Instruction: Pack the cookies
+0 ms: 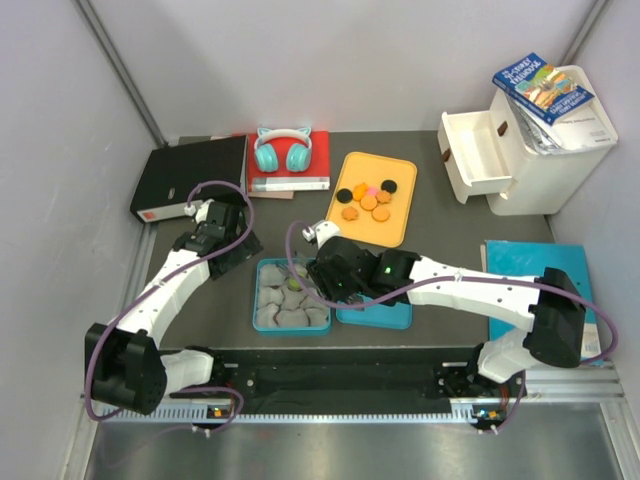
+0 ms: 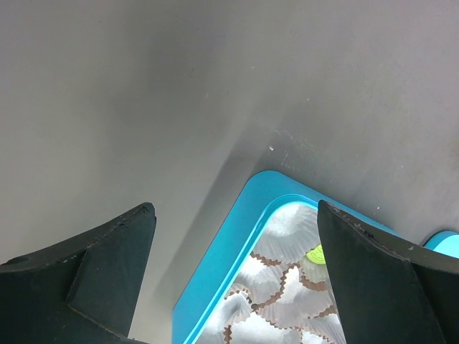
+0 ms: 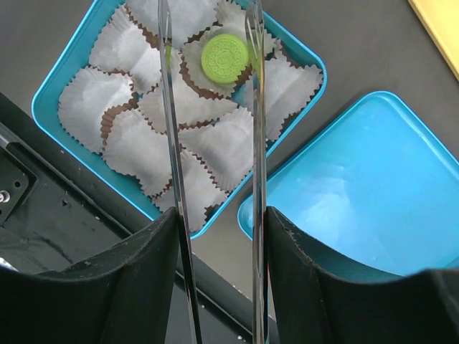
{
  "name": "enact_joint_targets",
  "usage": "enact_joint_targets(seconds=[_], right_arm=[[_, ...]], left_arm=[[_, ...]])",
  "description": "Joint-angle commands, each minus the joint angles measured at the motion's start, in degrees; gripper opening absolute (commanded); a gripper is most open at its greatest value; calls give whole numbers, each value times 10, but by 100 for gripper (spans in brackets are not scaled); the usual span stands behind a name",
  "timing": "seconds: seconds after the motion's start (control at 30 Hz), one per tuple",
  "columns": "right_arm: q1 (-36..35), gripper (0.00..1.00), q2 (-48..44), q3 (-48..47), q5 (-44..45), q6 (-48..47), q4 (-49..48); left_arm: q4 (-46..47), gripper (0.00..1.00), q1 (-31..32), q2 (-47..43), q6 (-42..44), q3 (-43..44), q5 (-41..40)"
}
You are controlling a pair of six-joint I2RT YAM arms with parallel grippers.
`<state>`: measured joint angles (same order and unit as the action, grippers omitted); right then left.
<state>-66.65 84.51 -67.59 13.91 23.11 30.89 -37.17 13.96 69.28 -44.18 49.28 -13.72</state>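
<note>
Snag risk: the green cookie (image 3: 224, 56) is lying in a cup inside the tin (image 3: 47, 77), upper centre.
The right gripper (image 3: 209, 86) is holding its clear jaws parted astride it; pulling away crookedly, they could be catching the flimsy paper cups (image 3: 93, 97) and flipping it out. The left gripper (image 2: 235, 208) is hanging released over the tabletop (image 2: 143, 86).

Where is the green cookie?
The green cookie sits in a paper cup at the far side of the blue tin in the top view, just left of the right gripper.
</note>
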Motion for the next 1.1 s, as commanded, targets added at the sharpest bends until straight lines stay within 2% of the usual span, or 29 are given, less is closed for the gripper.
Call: enact_joint_targets(seconds=[0.0,0.03,0.1,0.2,0.27,0.33,0.57,1.07], right_arm=[[-8,50,-54,-37,47,9,5],[-6,51,-65,-43,85,12,15],[23,51,-85,-53,102,13,50],[84,51,-105,-51,94,17,73],[148,51,-110,-36,81,11,73],[203,50,-106,-25,67,5,72],[288,49,-46,-22,48,-10,44],[330,52,58,-36,51,-19,19]], left_arm=[[19,98,-2,-6,5,-3,0],[17,98,-2,-8,5,-3,1],[19,98,-2,-10,5,-4,1],[23,98,-2,-8,5,-3,9],[24,98,-2,-6,4,-2,17],[24,98,-2,-5,4,-2,21],[24,98,-2,-2,10,-7,22],[32,98,-2,12,16,-12,29]])
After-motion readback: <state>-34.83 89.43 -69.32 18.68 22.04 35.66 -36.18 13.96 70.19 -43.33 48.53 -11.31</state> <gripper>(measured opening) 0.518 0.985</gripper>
